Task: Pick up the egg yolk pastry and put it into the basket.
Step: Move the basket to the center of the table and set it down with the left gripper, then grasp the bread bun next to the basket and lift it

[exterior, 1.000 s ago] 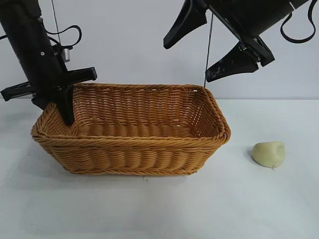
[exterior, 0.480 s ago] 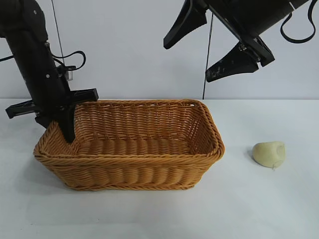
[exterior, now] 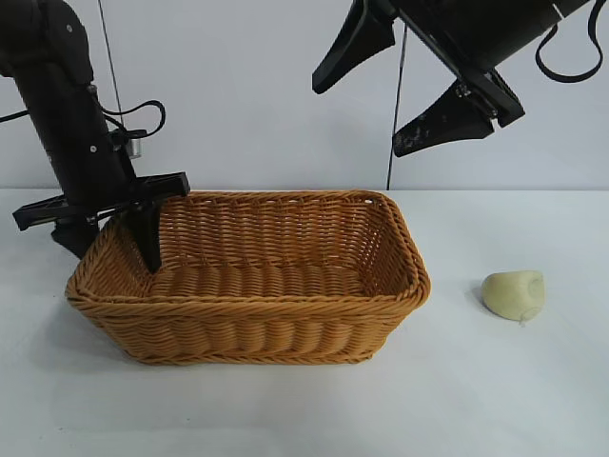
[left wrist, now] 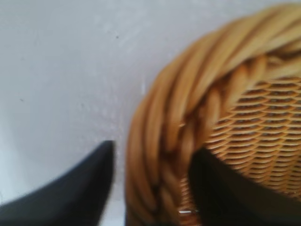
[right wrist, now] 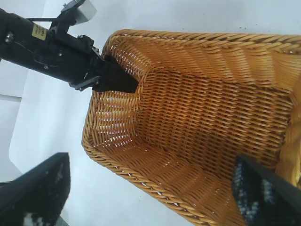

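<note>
We noted the large golden-brown woven wicker basket (exterior: 252, 276) flat on the white counter (exterior: 476, 381), the small pale cream-yellow egg yolk pastry (exterior: 514, 293) lying well apart, beyond its right end, not yet picked up. The left end effector (exterior: 109, 233) straddled the basket's left rim, one finger inside, one outside, spread and not pinching; we judged it to be letting go of the basket after moving it. The right end effector (exterior: 400, 90) hung above, spread wide, empty.
</note>
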